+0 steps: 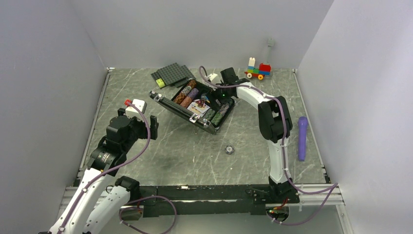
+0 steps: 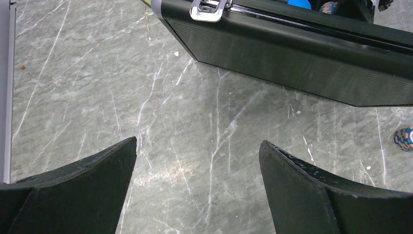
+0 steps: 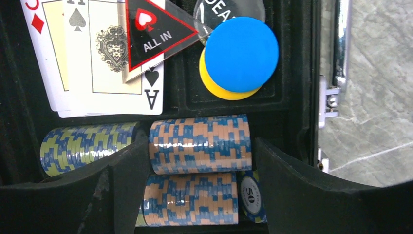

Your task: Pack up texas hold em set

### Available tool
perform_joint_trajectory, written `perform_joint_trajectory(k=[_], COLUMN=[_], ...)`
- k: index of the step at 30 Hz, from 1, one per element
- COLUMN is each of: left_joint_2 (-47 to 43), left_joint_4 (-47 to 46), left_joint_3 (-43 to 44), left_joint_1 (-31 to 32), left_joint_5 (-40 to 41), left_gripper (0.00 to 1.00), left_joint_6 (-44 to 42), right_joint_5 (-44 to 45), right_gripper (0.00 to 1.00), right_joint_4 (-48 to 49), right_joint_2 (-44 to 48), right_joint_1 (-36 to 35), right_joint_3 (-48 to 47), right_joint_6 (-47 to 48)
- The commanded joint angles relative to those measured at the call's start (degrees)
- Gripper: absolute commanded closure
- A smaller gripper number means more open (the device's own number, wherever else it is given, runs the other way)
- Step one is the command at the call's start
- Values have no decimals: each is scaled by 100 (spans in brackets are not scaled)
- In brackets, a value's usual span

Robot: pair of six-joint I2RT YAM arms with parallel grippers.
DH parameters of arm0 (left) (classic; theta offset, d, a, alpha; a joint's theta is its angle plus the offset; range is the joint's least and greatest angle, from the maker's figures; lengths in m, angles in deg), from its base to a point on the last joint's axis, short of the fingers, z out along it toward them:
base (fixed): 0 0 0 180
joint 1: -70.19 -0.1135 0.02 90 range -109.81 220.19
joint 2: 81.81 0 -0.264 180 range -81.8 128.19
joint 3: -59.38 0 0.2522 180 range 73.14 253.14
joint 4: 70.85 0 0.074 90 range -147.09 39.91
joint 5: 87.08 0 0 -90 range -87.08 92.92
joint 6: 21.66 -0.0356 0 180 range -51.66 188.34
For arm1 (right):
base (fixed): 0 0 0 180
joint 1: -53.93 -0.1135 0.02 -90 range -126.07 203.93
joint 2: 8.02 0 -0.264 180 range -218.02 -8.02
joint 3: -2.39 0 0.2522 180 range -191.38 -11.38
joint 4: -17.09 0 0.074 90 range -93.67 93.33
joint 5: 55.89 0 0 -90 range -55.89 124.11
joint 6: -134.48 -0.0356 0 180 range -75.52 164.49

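Seating orange-blue chip row in briefcase: right claw straddles it, jaws apart, seemingly not pinching; lift straight up. Left claw wide apart over desk.

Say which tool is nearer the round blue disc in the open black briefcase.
Right. The right tool hangs over the chip rows beside the round blue disc; the left tool hangs over the marble table, outside the black briefcase.

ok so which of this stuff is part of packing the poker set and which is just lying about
Part of the job: black briefcase, chip rows, cards, blue disc, loose chip stack on the table.
Just lying about: dark brick baseplates, brick toy car, purple object.
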Motion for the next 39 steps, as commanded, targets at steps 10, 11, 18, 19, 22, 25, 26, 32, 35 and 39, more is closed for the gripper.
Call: perform_joint_trajectory(k=[10,11,18,19,22,25,26,32,35,39], left_joint_2=[-12,-15,-21,-23,-6,13,10,16,23,7], left_joint_4=[-155,-157,-167,-168,-181,-181,-177,-187,-178,-182], left_joint_3=[-22,-23,-32,-32,-36,-32,-32,-32,-32,-39], left_joint_1=[-30,-30,-30,-30,-30,-31,-30,-30,-34,-30], left_joint_5=[-27,-21,-50,-51,-83,-101,-104,-116,-109,-109], left_gripper=[2,2,2,2,2,2,2,2,2,2], left_joint_6=[-37,-38,-39,-39,-39,-38,-39,-38,-36,-39], right_joint_5=[-592,-708,-1499,-1560,-1743,-1960,-2026,-2263,-2178,-2051], right_gripper=[13,13,15,16,17,18,18,19,20,20], right_joint_4=[208,269,633,634,613,590,598,464,439,541], right_joint_2=[676,688,634,599,470,343,319,157,94,111], right_joint_1=[328,379,739,760,784,782,783,779,778,773], right_joint_3=[-158,-132,-24,-36,-60,-46,-31,0,30,171], right_joint_6=[-294,-366,-973,-1023,-1156,-1225,-1235,-1237,-1224,-1215])
